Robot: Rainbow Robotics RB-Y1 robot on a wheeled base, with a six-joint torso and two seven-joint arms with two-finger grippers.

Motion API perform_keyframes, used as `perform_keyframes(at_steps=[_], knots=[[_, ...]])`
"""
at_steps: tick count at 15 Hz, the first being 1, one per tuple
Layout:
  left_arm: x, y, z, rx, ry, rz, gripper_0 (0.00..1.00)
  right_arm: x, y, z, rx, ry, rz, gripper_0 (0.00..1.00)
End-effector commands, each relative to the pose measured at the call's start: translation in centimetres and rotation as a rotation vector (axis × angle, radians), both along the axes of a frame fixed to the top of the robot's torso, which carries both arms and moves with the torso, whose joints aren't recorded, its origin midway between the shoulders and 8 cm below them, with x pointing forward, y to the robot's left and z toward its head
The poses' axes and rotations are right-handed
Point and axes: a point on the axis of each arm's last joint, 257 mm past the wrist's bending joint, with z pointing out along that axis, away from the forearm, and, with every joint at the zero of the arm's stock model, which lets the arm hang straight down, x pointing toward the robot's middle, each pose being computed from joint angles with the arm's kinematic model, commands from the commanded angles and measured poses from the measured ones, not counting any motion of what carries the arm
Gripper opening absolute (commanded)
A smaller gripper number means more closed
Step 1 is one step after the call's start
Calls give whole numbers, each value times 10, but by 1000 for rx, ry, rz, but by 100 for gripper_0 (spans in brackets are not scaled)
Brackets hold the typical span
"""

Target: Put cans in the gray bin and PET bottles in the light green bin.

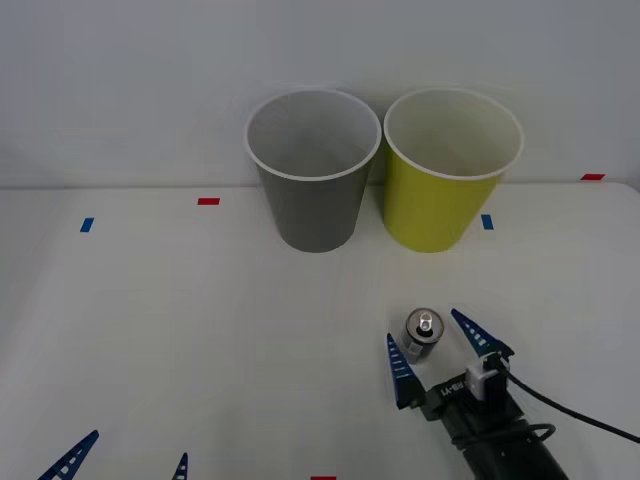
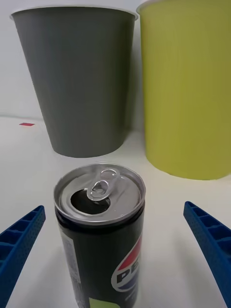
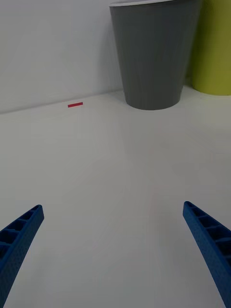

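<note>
Your right gripper (image 1: 436,346) is down at the table (image 1: 200,330), near its front edge on the right side, with both blue fingers (image 1: 400,368) spread wide and the can (image 1: 423,334) standing upright in the gap between them. Neither finger touches the can; there is white table showing on each side of it. From the right wrist camera you see the can (image 2: 101,231) close up: dark body, silver top, the tab lifted over an open mouth, a red, white and blue logo on its side, and the two fingers (image 2: 19,245) well apart at either side. Behind the can stand the two bins at the back of the table, against the wall. The gray bin (image 1: 314,170) is on the left, the green bin (image 1: 445,175) on the right, both upright, just beside each other, rims almost meeting. The can sits in front of the green bin, well apart from both. Your left gripper (image 1: 125,458) hangs low at the near left corner of the table, its fingers (image 3: 19,240) also spread open over bare table. Small red and blue tape marks (image 1: 208,201) dot the table, one red one left of the gray bin.
</note>
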Motion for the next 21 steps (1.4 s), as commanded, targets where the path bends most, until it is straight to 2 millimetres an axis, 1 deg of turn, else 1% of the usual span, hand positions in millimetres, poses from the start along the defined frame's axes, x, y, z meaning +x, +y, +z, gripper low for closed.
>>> perform_keyframes(at_steps=[1, 2, 3, 4, 5, 9, 12, 15, 17, 20, 21], knots=[[0, 0, 0, 0, 0, 0, 100, 4, 3, 0, -1, 5, 3, 100], [0, 0, 0, 0, 0, 0, 100, 5, 4, 1, 0, 5, 4, 100], [0, 0, 0, 0, 0, 0, 100, 6, 4, 1, 0, 3, 4, 64], [0, 0, 0, 0, 0, 0, 100, 8, 4, 3, 7, 2, 4, 19], [0, 0, 0, 0, 0, 0, 100, 9, 4, 4, 17, 4, 2, 13], [0, 0, 0, 0, 0, 0, 100, 9, 3, 4, 40, 13, -4, 10], [0, 0, 0, 0, 0, 0, 100, 7, 2, 1, 40, 21, -9, 9], [0, 0, 0, 0, 0, 0, 100, 4, -1, 3, 47, 24, -15, 9], [0, 0, 0, 0, 0, 0, 100, -2, -2, 17, 35, 73, -7, 8], [0, 0, 0, 0, 0, 0, 100, -8, 2, 42, 47, 105, 10, 8], [0, 0, 0, 0, 0, 0, 100, -9, 2, 57, 36, 108, 28, 8]])
